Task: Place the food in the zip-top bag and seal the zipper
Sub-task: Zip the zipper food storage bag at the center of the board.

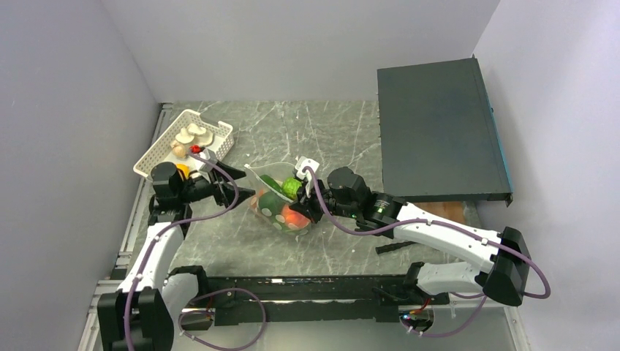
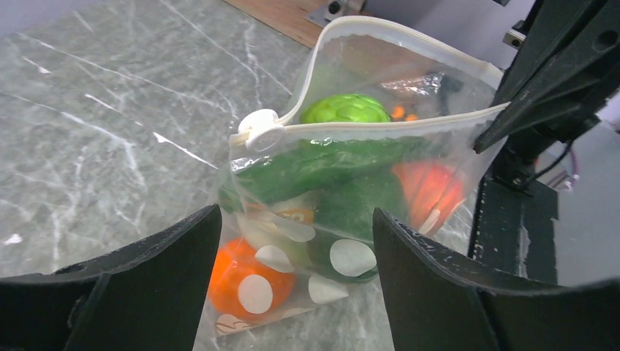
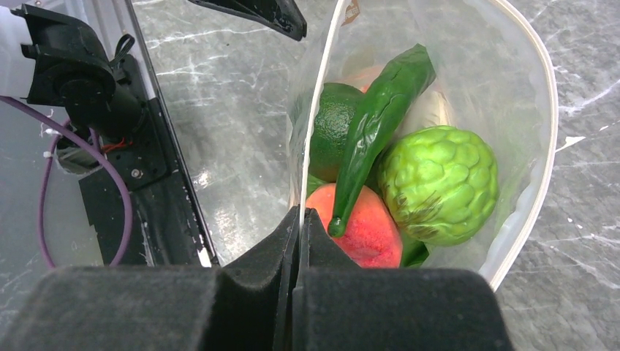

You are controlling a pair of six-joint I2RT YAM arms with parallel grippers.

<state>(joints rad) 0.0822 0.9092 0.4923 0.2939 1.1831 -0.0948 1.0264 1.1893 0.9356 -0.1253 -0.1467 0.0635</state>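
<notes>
The zip-top bag (image 1: 281, 201) stands mid-table with its mouth wide open. Inside it I see a bumpy green fruit (image 3: 439, 183), a dark green long vegetable (image 3: 376, 117), a red-orange fruit (image 3: 365, 227) and a round green fruit (image 3: 333, 131). An orange citrus (image 2: 245, 274) shows through the spotted wall. The zipper (image 2: 380, 128) is unsealed, and its white slider (image 2: 259, 131) sits at the left end. My right gripper (image 3: 300, 219) is shut on the bag's rim. My left gripper (image 2: 296, 252) is open, level with the bag's rim, and nothing is pinched between its fingers (image 2: 146, 281). Pale mushrooms (image 1: 191, 135) lie in the basket.
A white slotted basket (image 1: 219, 131) sits at the back left, just behind my left arm. A large dark flat box (image 1: 439, 131) fills the back right, with a wooden board (image 1: 450, 212) under its near edge. Grey walls close in on both sides.
</notes>
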